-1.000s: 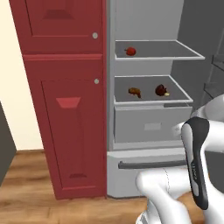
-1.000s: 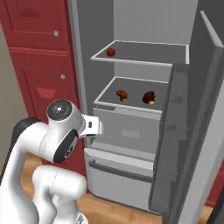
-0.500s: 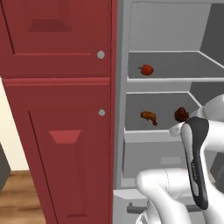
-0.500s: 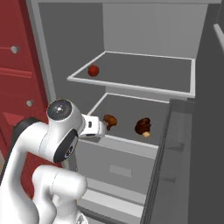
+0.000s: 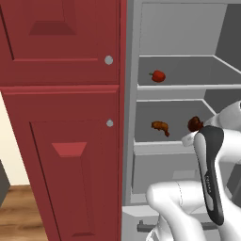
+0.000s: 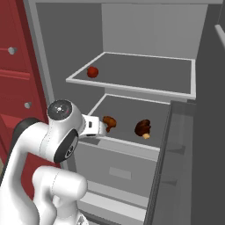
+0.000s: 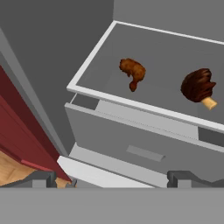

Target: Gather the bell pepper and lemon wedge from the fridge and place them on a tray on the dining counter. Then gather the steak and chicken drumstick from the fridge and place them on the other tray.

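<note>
Three foods ahead of the end effector (image 7: 113, 179), all inside the open fridge (image 6: 149, 26). Fingertips (image 7: 43, 178) spread fully apart, nothing between them, hovering outside the fridge in front of the grey drawer (image 7: 144, 140) and looking down onto the lower shelf (image 7: 166, 57).

Bell pepper (image 6: 92, 72): small, red, one level above the end effector on the upper shelf (image 6: 145, 74), near that shelf's front left corner. Chicken drumstick (image 7: 199, 86): dark brown with a pale bone end, ahead and to the right on the lower shelf. Orange-brown piece (image 7: 132, 71), probably the steak, ahead and slightly left on the same shelf, well apart from the drumstick.

Judged step: approach for the first pick, the bell pepper, since vegetables go first.

To do it well:
- Raise the end effector clear of the lower shelf's front lip before reaching in; no sweeping across the meat pieces.
- Enter the upper level from the front, staying below the fridge ceiling and away from the red cabinet (image 5: 61, 117) on the left and the fridge door (image 6: 176, 167) on the right.
- Keep the spread wide until both fingertips straddle the pepper's widest part, then close gently; round body, likely to roll if nudged from one side.
- Centre over the pepper, not its stem.
- Lift straight up a little, then withdraw along the entry line
</note>
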